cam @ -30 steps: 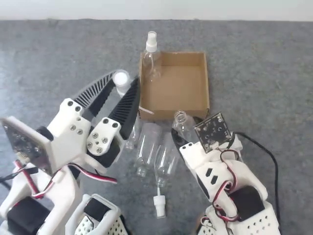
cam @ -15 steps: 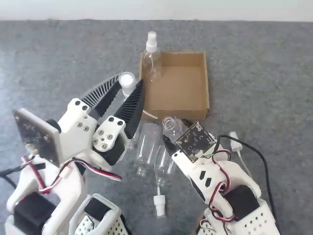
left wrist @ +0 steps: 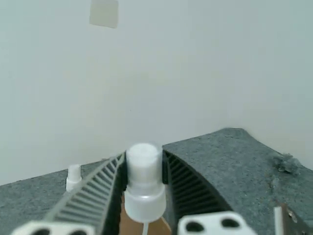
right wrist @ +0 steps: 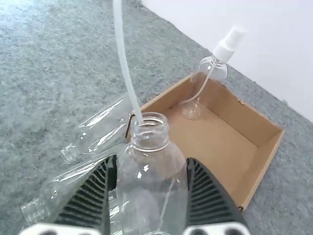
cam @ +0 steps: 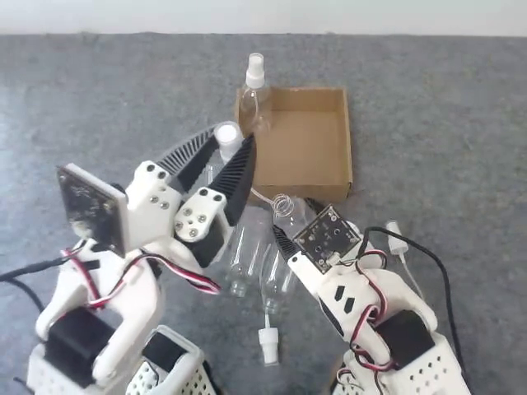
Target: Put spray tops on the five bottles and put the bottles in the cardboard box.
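"Just in front of the cardboard box (cam: 347, 140), what has the right gripper (right wrist: 146, 171) got?"

"It is closed on 1 open bottle (right wrist: 150, 156), held upright, with a finger on each side of the shoulder."

"And the left gripper (left wrist: 143, 155)?"

"Raised above that bottle, fingers clamped on 1 white spray top (left wrist: 144, 188). The top's tube (right wrist: 124, 63) hangs down and its end meets the open neck. I cannot tell how far in it sits."

"Contents of the box?"

"1 capped bottle (cam: 254, 103), upright in the far corner on the left arm's side."

"On the grey mat (cam: 445, 123)?"

"3 bare bottles (cam: 244, 255) lie side by side between the arms, near the box front. A loose spray top (cam: 268, 341) lies between the arm bases. A second loose top (cam: 394, 238) lies beside the right arm."
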Robot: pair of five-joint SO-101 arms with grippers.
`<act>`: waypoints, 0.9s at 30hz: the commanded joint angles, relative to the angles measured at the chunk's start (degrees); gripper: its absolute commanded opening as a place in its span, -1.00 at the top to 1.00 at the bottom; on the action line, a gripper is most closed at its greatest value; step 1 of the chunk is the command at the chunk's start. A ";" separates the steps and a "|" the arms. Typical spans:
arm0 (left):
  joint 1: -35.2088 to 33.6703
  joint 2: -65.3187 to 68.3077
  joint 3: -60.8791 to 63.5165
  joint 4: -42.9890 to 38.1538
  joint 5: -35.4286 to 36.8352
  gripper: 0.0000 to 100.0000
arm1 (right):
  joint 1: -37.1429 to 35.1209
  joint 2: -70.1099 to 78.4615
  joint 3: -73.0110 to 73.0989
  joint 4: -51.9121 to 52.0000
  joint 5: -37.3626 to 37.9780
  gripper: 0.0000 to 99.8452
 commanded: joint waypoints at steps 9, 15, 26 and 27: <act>3.78 -0.35 0.92 -2.11 0.53 0.97 | -4.00 -0.84 -0.35 -0.92 0.97 0.98; 3.78 -0.35 3.47 -2.11 0.62 0.97 | -4.00 -0.84 -0.35 -1.19 0.97 0.98; 4.04 -0.44 11.74 -10.02 0.53 0.97 | -4.00 -17.27 5.98 -1.27 0.97 0.98; 4.04 -0.44 11.82 -10.02 0.53 0.97 | -4.00 -19.30 6.95 -1.27 0.97 0.98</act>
